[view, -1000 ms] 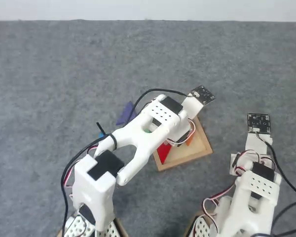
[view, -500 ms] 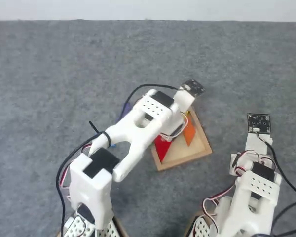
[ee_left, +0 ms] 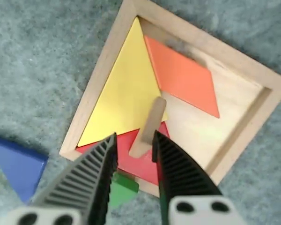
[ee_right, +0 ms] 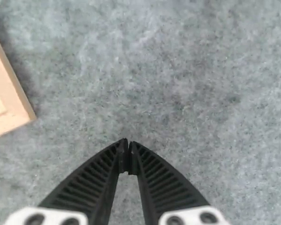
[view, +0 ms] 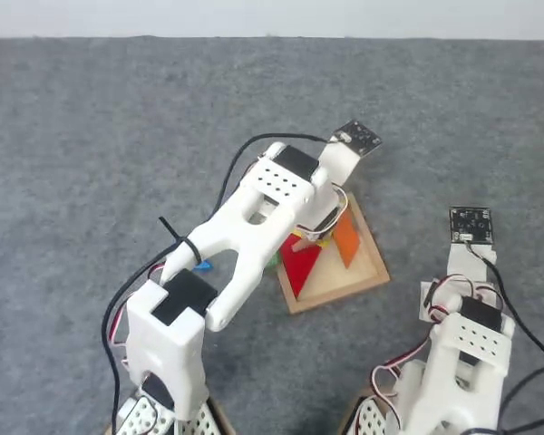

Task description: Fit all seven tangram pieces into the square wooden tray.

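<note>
The square wooden tray (ee_left: 99, 75) (view: 374, 272) holds a large yellow triangle (ee_left: 124, 89), an orange parallelogram (ee_left: 182, 82) (view: 345, 237) and a red triangle (ee_left: 145, 166) (view: 297, 265). A pale wood-coloured piece (ee_left: 149, 124) stands on edge over the yellow and red pieces, between the fingers of my left gripper (ee_left: 134, 136). That gripper is open, with a gap between one finger and the piece. A green piece (ee_left: 122, 188) and a blue triangle (ee_left: 19, 164) lie on the carpet outside the tray. My right gripper (ee_right: 125, 143) is shut and empty over bare carpet.
Grey carpet covers the whole table. A corner of the tray (ee_right: 7, 105) lies close to my right gripper. The right arm (view: 467, 340) stands beside the tray, and the left arm (view: 254, 231) stretches across its near-left edge.
The left arm has swung toward the far side, uncovering the red and orange pieces in the tray. The right arm has stayed put.
</note>
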{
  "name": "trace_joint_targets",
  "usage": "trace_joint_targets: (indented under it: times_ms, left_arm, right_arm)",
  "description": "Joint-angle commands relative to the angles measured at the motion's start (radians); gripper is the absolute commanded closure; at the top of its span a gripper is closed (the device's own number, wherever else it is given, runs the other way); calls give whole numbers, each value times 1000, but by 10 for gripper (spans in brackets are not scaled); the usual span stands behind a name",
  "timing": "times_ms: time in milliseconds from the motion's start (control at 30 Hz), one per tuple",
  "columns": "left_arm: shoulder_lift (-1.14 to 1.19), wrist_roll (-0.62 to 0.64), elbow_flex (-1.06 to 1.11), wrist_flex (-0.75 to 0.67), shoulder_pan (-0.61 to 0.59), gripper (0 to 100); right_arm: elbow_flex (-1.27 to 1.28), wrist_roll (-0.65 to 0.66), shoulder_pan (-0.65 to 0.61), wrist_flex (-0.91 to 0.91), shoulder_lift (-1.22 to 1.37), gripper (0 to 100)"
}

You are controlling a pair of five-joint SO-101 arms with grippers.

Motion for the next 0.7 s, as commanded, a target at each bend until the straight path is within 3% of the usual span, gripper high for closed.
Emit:
trace_joint_targets:
  times_ms: [0, 233, 467, 667]
  left_arm:
    - [-55, -15, -51, 6, -17, 878]
    - [-2, -41, -53, -9, -57, 878]
    - [-133, -49, -13, 46, -8, 878]
    - [-153, -51, 114, -40, 37, 878]
  right_arm:
    - [-34, -11, -12, -10, -28, 990]
    - [-40, -15, 18, -16, -28, 991]
    - [-41, -20, 97, -44, -28, 991]
    - [-41, -20, 93, -44, -28, 991]
